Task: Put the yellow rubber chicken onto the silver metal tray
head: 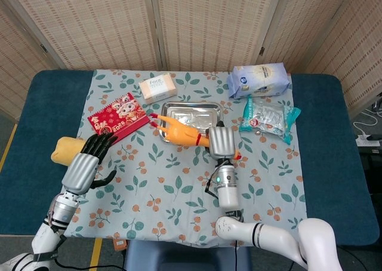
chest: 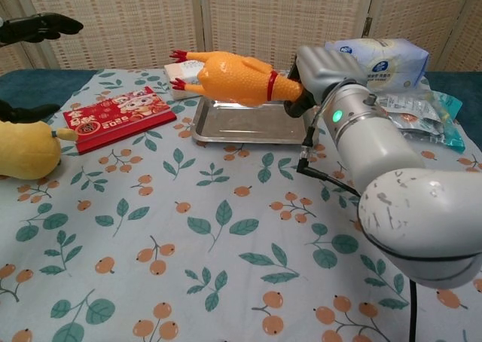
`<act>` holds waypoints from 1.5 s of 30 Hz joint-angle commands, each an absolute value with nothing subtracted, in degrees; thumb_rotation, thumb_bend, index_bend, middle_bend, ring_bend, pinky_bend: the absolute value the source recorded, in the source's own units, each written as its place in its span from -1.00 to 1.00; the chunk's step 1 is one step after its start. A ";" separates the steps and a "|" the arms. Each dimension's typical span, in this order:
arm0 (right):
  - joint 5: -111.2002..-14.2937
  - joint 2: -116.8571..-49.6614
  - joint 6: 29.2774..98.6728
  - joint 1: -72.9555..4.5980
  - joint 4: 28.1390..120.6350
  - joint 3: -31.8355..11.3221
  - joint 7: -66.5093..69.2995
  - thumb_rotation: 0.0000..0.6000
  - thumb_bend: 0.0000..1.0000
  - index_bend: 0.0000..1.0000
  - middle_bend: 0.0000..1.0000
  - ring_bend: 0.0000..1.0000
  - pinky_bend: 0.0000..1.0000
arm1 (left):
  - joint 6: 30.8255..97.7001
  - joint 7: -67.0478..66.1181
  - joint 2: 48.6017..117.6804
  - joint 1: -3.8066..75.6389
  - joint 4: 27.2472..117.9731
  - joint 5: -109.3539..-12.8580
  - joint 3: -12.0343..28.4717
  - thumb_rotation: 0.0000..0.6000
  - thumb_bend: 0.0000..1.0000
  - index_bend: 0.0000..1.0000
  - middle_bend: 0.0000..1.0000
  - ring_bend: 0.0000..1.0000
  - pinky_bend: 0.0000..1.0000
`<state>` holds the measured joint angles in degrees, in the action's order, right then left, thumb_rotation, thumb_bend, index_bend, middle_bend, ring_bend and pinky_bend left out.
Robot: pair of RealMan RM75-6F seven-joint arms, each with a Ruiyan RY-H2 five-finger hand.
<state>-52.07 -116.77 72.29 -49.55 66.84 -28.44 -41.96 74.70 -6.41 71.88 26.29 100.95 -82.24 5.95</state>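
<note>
The yellow rubber chicken has red feet and a red neck band. My right hand grips it by the head end and holds it in the air over the near-left part of the silver metal tray. The chicken's feet point left, past the tray's left edge. My left hand hangs open over the cloth's left edge, far from the chicken; in the chest view only its dark fingertips show at the top left.
A yellow plush toy lies at the left. A red booklet, a tissue box, a blue wipes pack and a teal snack bag ring the tray.
</note>
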 commanded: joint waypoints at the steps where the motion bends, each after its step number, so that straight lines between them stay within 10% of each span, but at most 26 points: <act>1: -51.45 -118.38 69.60 -53.26 58.25 -30.98 -40.07 1.00 -0.15 0.89 0.36 0.84 1.00 | 75.30 -3.34 71.79 25.02 97.86 -83.73 4.75 1.00 -0.33 -1.00 -1.00 -1.00 -1.00; 15: -50.51 -129.69 55.08 -68.80 20.08 -35.55 -28.19 1.00 -0.15 0.89 0.36 0.67 1.00 | 74.94 2.37 73.89 25.20 91.44 -88.34 3.50 1.00 -0.33 -1.00 -1.00 -1.00 -1.00; 26: -48.31 -130.00 47.22 -70.65 16.28 -31.87 -21.80 1.00 -0.17 0.56 0.25 0.17 0.69 | 71.75 5.55 76.72 26.75 85.78 -87.03 4.12 1.00 -0.33 -1.00 -1.00 -1.00 -1.00; 36: -48.67 -130.00 43.29 -72.02 12.64 -29.38 -19.03 1.00 -0.44 -0.89 -0.97 -0.96 -0.31 | 71.30 7.04 77.31 26.99 83.72 -86.85 4.30 1.00 -0.33 -1.00 -1.00 -1.00 -1.00; 45: -50.07 -129.83 41.41 -72.60 9.86 -29.28 -18.77 1.00 -0.71 -1.00 -1.00 -1.00 -0.82 | 71.19 8.01 77.02 27.10 83.53 -86.92 4.40 1.00 -0.33 -1.00 -1.00 -1.00 -1.00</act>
